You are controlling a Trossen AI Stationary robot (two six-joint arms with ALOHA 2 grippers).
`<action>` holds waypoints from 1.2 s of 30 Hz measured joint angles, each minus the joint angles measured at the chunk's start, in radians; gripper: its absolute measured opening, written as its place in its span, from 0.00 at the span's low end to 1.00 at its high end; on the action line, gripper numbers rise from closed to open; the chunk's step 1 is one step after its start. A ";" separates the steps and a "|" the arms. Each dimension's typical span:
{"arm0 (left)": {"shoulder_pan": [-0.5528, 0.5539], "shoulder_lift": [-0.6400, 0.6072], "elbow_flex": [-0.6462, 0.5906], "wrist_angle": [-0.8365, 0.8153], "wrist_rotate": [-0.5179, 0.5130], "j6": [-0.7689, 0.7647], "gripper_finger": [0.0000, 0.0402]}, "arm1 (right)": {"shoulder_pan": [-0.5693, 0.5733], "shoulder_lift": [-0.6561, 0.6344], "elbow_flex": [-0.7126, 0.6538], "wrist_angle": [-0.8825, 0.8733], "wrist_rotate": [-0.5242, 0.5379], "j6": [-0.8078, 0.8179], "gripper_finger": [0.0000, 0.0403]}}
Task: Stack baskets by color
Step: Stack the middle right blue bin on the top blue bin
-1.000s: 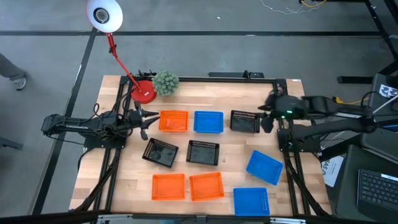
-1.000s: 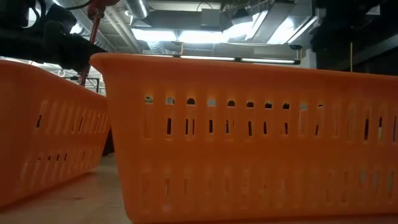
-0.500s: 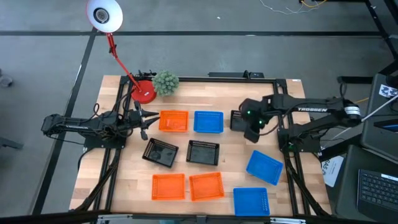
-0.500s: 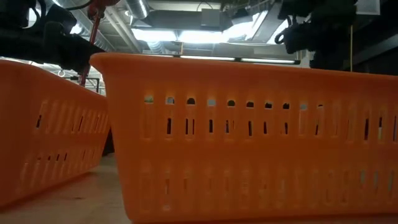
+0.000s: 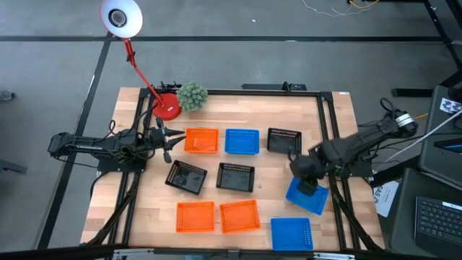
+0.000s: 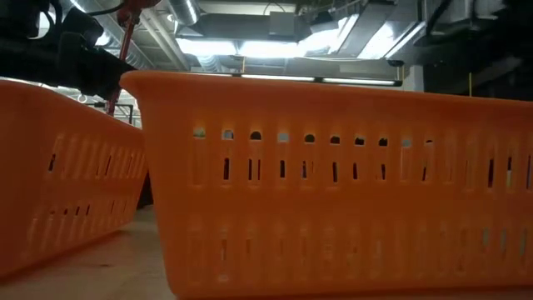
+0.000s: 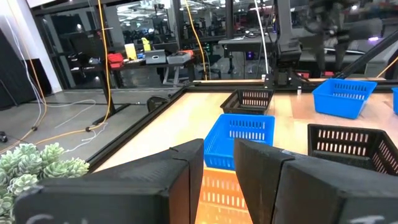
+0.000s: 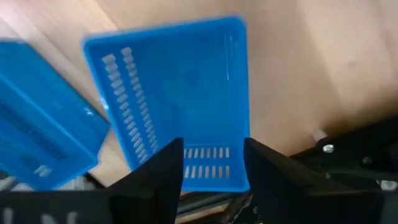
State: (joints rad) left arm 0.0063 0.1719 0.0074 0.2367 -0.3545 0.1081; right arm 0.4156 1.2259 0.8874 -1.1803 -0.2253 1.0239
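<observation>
Hovering over tilted blue basket (image 5: 307, 195), right pincer (image 5: 306, 178) open, arm bent

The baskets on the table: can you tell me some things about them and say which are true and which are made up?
1. The right tool is over a tilted blue perforated plastic basket. True.
2. The baskets are already stacked. False: all nine lie singly.
3. The fuzzy green ball plant sits inside a basket. False: it stands by the red round lamp base.
4. The left tool is beside an orange perforated plastic basket, holding nothing. True.
</observation>
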 joint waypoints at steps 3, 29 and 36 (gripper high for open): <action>0.000 0.000 0.000 0.000 0.000 -0.001 0.20 | 0.070 0.000 -0.062 0.057 0.065 0.083 0.42; 0.000 0.000 0.000 -0.002 0.000 -0.027 0.20 | 0.131 0.000 -0.292 0.255 0.119 0.202 0.42; 0.000 0.000 0.000 -0.004 0.000 -0.028 0.20 | 0.131 0.000 -0.292 0.256 0.092 0.203 0.42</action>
State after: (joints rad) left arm 0.0063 0.1719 0.0074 0.2325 -0.3545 0.0803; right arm 0.5468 1.2263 0.5957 -0.9241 -0.1332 1.2266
